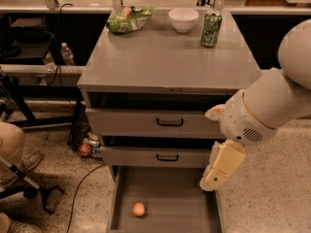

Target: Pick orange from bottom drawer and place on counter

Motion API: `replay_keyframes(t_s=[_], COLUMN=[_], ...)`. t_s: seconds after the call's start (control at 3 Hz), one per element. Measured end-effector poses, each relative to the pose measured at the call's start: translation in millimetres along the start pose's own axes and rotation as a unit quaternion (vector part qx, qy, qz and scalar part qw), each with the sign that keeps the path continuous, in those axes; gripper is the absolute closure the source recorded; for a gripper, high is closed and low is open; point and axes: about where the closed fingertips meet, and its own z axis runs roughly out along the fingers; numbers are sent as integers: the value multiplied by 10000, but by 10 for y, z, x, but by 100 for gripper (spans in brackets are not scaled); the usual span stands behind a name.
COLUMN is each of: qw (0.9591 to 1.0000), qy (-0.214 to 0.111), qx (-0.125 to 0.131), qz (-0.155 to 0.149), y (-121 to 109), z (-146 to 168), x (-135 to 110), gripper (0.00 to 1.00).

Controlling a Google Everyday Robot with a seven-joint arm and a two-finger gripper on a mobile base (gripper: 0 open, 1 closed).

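The orange point(139, 208) lies on the floor of the bottom drawer point(175, 198), near its front left part. That drawer is pulled out, below two upper drawers that stand slightly ajar. My gripper point(216, 174) hangs on the white arm point(272, 106) coming from the right. It points down over the right rail of the bottom drawer, well to the right of and above the orange. Nothing shows in its grasp. The grey counter point(160, 59) tops the cabinet.
On the back of the counter sit a green bag point(129, 18), a white bowl point(183, 19) and a green can point(211, 28). Floor clutter point(87, 146) and a cable lie left of the cabinet. A chair base point(29, 188) and a person's leg point(9, 144) are at far left.
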Motion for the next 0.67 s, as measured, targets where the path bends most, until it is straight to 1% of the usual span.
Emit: replay_keyframes(t_s=[0.33, 0.67], qw=[10000, 10000], qy=[-9, 30], qx=[4, 5], qz=[30, 94], y=[-2, -60], z=[66, 346], x=[34, 200], gripper=[0, 0])
